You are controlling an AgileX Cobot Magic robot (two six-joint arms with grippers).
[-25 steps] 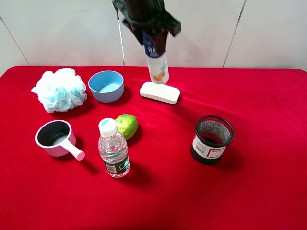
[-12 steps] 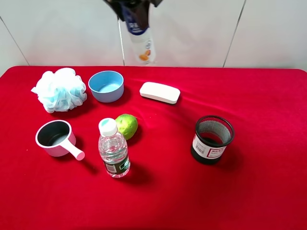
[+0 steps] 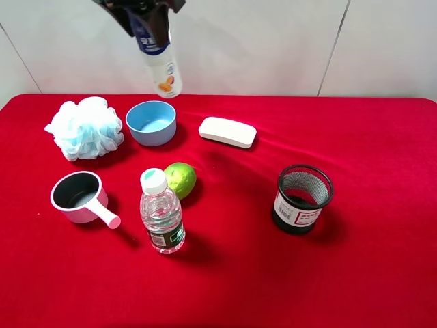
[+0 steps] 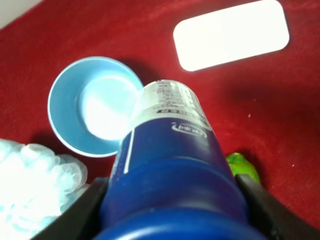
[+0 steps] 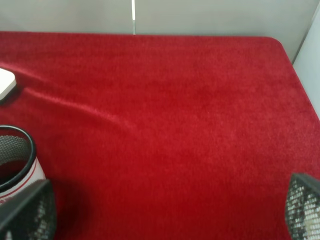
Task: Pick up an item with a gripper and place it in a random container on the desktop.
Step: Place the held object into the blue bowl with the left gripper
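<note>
My left gripper (image 3: 145,15) is shut on the white bottle (image 3: 162,67) by its dark blue cap and holds it high in the air, tilted, above and just behind the light blue bowl (image 3: 151,123). In the left wrist view the bottle (image 4: 169,150) fills the middle between my dark fingers (image 4: 82,212), with the empty bowl (image 4: 75,107) below and beside its base. My right gripper (image 5: 167,212) is open and empty over the red cloth (image 5: 165,115); it does not show in the exterior view.
On the red desktop (image 3: 382,260) stand a clear water bottle (image 3: 161,213), a green lime (image 3: 181,179), a pink-handled scoop cup (image 3: 80,197), a black mesh cup (image 3: 302,198), a white flat case (image 3: 227,132) and a pale blue bath puff (image 3: 83,127).
My left gripper has lifted the bottle and carried it left, from over the white case to above the blue bowl. Nothing else has moved.
</note>
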